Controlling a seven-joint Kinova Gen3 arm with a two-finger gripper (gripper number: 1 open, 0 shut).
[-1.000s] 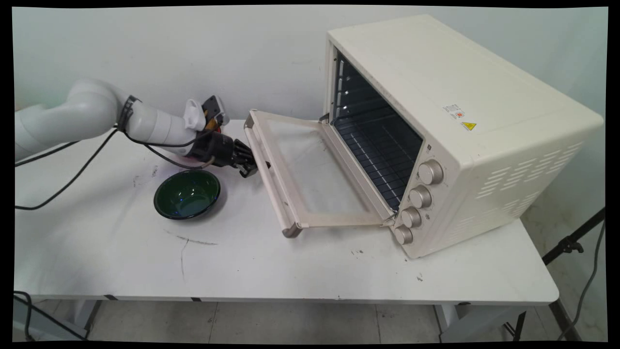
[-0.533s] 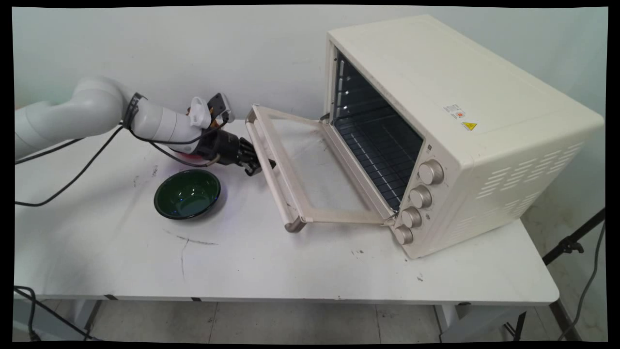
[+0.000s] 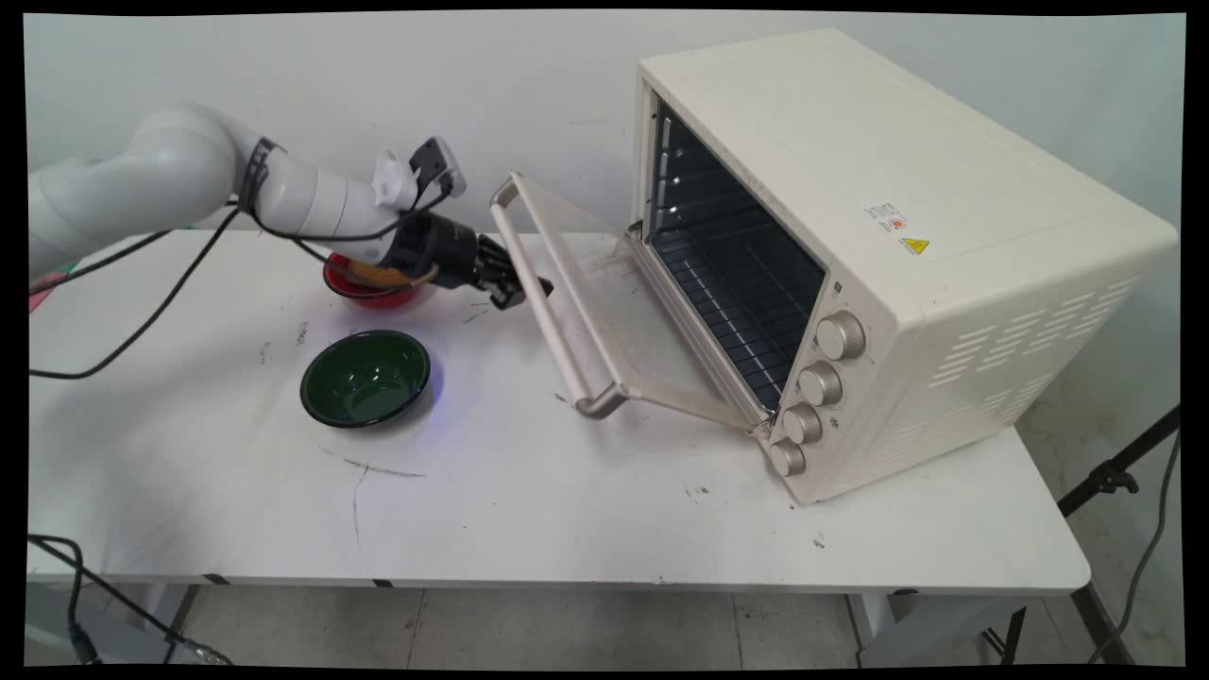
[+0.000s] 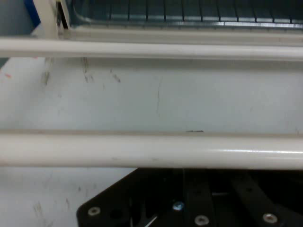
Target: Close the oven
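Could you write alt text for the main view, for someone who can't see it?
A white robot arm's black gripper presses against the handle bar of a cream toaster oven's half-raised glass door on a white table. A green bowl sits nearby, and a red bowl lies partly behind the arm.

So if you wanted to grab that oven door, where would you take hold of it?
Probably by the handle bar along the door's free edge, coming from the side away from the oven. The bar is round and stands off the frame, leaving room for fingers. The gripper is there now.
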